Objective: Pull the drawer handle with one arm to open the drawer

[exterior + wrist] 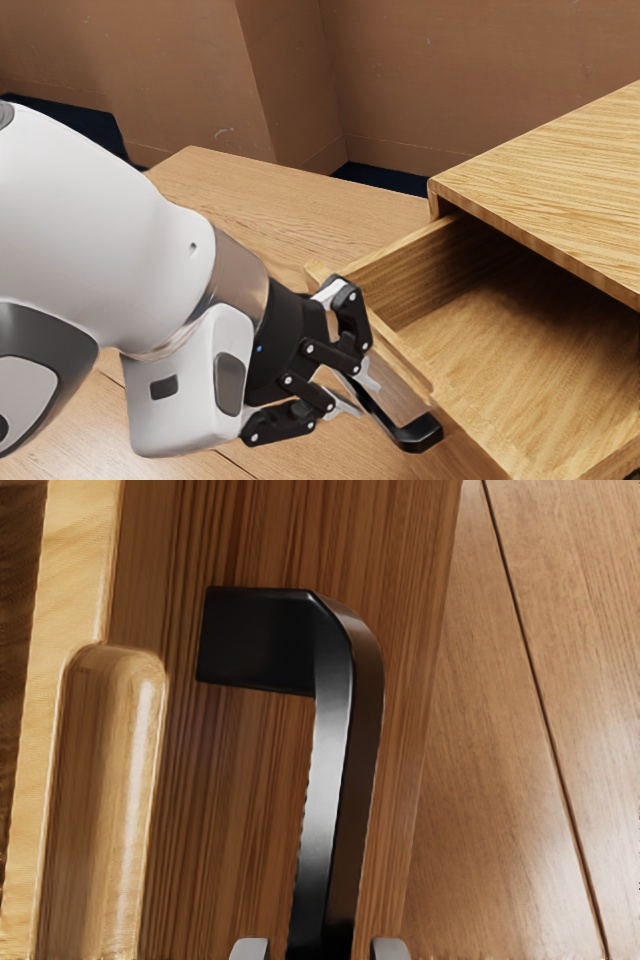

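Note:
The wooden drawer (500,360) stands pulled well out from under the cabinet top (560,190), its inside bare. Its black bar handle (410,432) juts from the drawer front (395,345) toward the arm. My black gripper (350,390) sits on the handle's upper part, a finger on each side of the bar, shut on it. In the wrist view the handle (335,760) runs up from between my two grey fingertips (250,948) and bends onto the drawer front (250,810).
The wooden table (260,200) stretches behind and under the arm, with brown walls (450,70) beyond. My white arm (110,270) fills the exterior view's left. Table planks (540,730) lie beside the drawer front.

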